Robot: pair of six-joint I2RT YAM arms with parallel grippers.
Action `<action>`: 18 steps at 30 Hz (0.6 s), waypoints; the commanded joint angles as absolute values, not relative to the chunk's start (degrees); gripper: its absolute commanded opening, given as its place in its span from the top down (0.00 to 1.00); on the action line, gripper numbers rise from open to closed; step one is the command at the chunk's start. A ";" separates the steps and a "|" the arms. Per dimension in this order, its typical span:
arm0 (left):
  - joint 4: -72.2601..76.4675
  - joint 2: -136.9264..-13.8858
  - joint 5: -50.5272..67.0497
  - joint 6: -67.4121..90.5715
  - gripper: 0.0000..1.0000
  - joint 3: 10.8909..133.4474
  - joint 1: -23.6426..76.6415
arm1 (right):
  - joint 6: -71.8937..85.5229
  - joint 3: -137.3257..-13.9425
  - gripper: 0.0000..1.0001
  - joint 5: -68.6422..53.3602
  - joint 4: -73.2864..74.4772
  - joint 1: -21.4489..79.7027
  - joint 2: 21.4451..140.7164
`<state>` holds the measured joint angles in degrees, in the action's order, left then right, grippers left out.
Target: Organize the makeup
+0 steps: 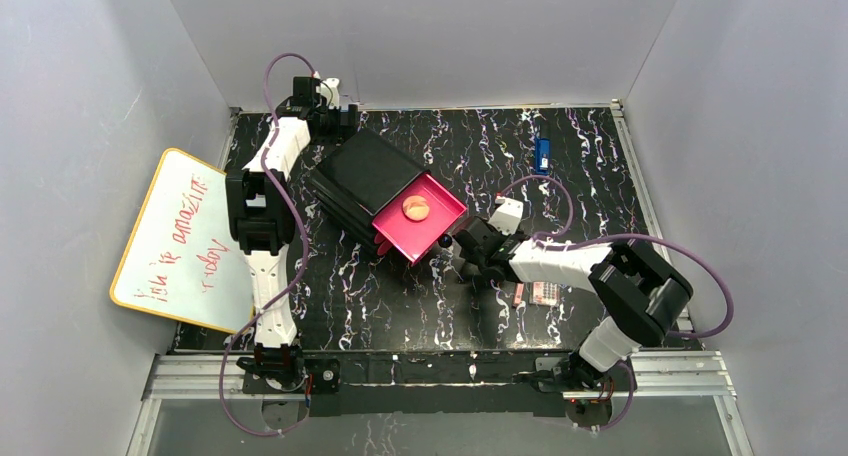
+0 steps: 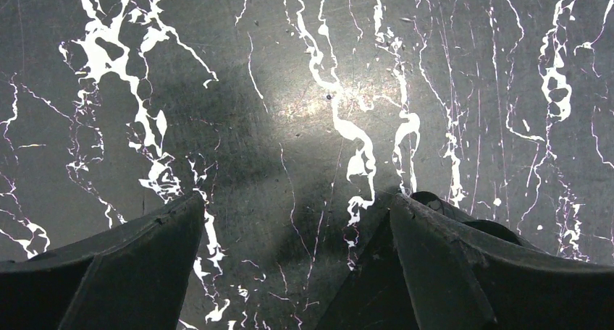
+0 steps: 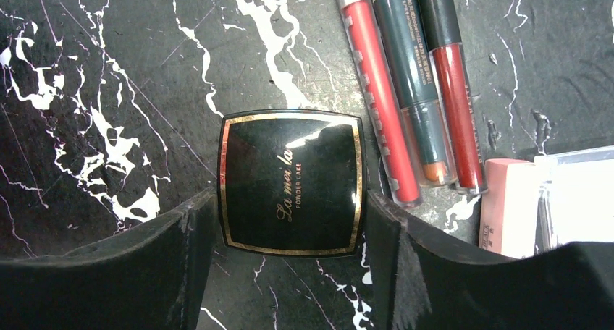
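My right gripper (image 3: pixel 291 221) is shut on the small black compact (image 3: pixel 289 182), which has a gold edge and lies flat on the table; the fingertips press its left and right sides. In the top view this gripper (image 1: pixel 466 251) is just right of the open pink drawer (image 1: pixel 440 226). Three thin sticks lie beside the compact: red (image 3: pixel 380 98), dark with an orange tip (image 3: pixel 413 77), and dark red (image 3: pixel 456 106). A pink piece (image 3: pixel 507 203) and the pale palette (image 3: pixel 579 200) lie further right. The round peach disc (image 1: pixel 415 209) sits in the drawer. My left gripper (image 2: pixel 297 207) is open over bare table.
The black box (image 1: pixel 360 171) stands at the back left, with the left gripper (image 1: pixel 335 101) behind it. A small blue object (image 1: pixel 542 154) lies at the back right. A whiteboard (image 1: pixel 185 238) leans against the left wall. The palette (image 1: pixel 545 293) lies under my right forearm.
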<state>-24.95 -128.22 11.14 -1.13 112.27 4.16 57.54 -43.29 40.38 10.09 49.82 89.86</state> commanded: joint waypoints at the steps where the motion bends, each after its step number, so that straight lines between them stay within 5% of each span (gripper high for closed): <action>1: -26.87 -128.55 11.16 -2.11 0.02 114.59 4.39 | 58.18 -42.14 0.31 39.56 9.47 49.50 91.95; 8: -27.01 -128.67 11.01 -2.19 0.02 114.72 4.39 | 58.98 -40.86 0.40 40.22 13.05 49.55 88.22; 18: -27.22 -128.85 11.01 -2.20 0.02 114.87 4.78 | 53.82 -45.00 0.44 49.78 30.99 49.53 65.19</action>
<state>-25.78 -129.19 11.00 -1.52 112.90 4.27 57.87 -40.64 42.96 22.81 49.82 72.20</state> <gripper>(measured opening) 0.974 0.753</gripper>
